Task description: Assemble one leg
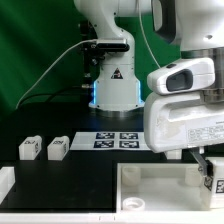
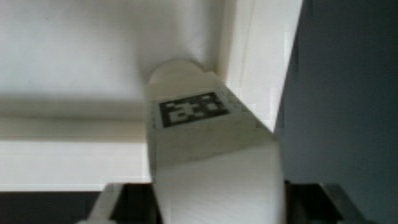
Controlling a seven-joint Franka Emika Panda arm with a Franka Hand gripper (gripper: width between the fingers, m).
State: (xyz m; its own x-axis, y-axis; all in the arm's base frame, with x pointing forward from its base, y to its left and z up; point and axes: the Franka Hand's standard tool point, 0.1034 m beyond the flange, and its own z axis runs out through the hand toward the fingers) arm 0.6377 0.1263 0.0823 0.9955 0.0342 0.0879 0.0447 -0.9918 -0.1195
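My gripper (image 2: 215, 207) is shut on a white leg (image 2: 210, 150), which fills the gap between the two dark fingers (image 2: 121, 205). A square tag shows on the leg's face. The leg's far end points at the corner of the large flat white panel (image 2: 71, 60). In the exterior view my gripper (image 1: 206, 172) hangs at the right, over the panel (image 1: 150, 192), with the tagged leg (image 1: 211, 184) under the hand. Two more legs (image 1: 28, 149) (image 1: 57, 148) lie side by side on the black table at the exterior view's left.
The marker board (image 1: 117, 139) lies flat in front of the arm's base (image 1: 113, 85). A white part (image 1: 5, 184) shows at the lower left edge of the exterior view. A green backdrop stands behind.
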